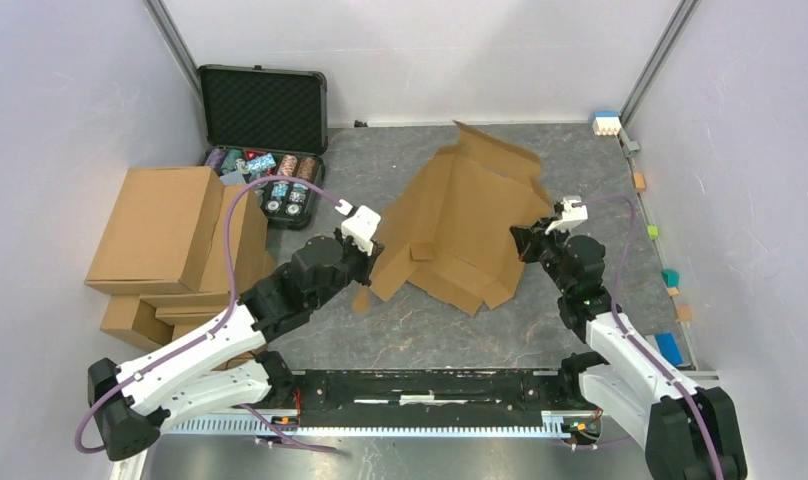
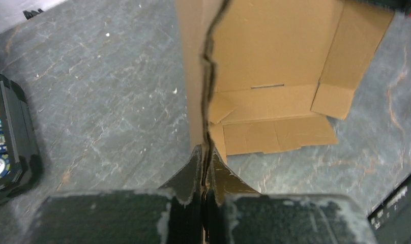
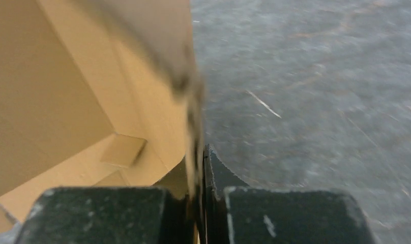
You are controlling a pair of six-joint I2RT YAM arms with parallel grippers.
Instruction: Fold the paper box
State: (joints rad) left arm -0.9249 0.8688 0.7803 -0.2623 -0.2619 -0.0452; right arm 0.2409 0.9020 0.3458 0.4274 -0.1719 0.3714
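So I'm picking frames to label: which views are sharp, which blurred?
Top external: sharp, evenly lit, paper box crisp. Left wrist: mostly sharp, box edge nearest the left claw soft. Right wrist: smeared, box edge by the right claw blurred.

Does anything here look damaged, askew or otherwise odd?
The paper box is not flat: it stands tented and lopsided, held at two edges by the left tool and right tool. Its edge in the left tool looks wavy, perhaps crumpled.

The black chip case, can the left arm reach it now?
Probably not freely: the left claw is shut on the brown cardboard paper box, though the path to the black case looks clear.
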